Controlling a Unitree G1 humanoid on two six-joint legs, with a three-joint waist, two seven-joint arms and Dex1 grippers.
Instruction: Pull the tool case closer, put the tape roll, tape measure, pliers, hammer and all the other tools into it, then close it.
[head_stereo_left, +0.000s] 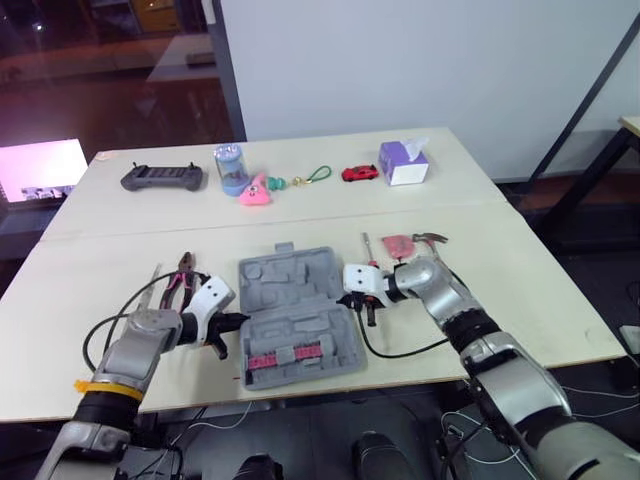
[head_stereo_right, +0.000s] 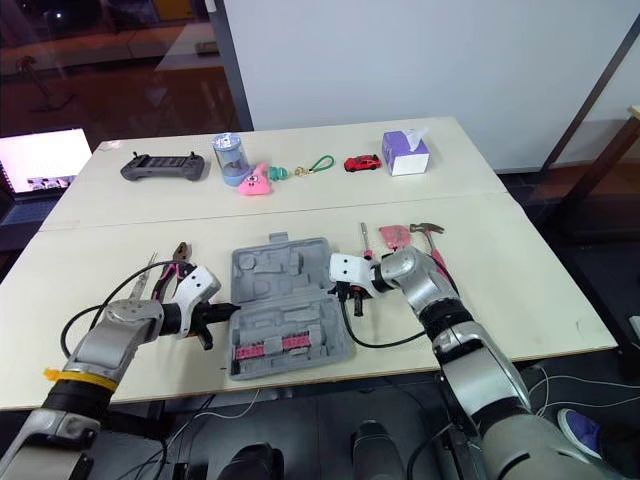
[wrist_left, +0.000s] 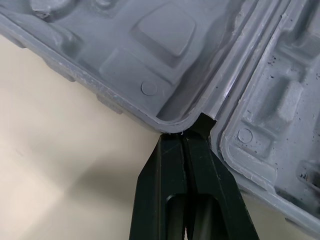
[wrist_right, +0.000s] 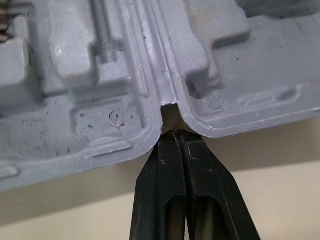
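Note:
The grey tool case (head_stereo_left: 300, 315) lies open on the near table, its moulded trays facing up and a row of red bits (head_stereo_left: 285, 355) in the near half. My left gripper (head_stereo_left: 238, 320) is shut, its tips pressed into the hinge notch on the case's left side (wrist_left: 186, 137). On the right side, my right gripper (head_stereo_left: 347, 298) is also shut, tips against the hinge notch (wrist_right: 175, 134). Pliers (head_stereo_left: 182, 270) with red-black handles lie left of the case. A screwdriver (head_stereo_left: 367, 248), a red tool (head_stereo_left: 398, 244) and a hammer (head_stereo_left: 430, 240) lie to the right behind my right arm.
The far table holds a game controller (head_stereo_left: 161, 177), a blue jar (head_stereo_left: 230, 167), a pink toy (head_stereo_left: 256, 190), a green keyring (head_stereo_left: 318, 175), a red toy car (head_stereo_left: 359, 173) and a tissue box (head_stereo_left: 403, 162). A black cable (head_stereo_left: 400, 350) loops beside the case.

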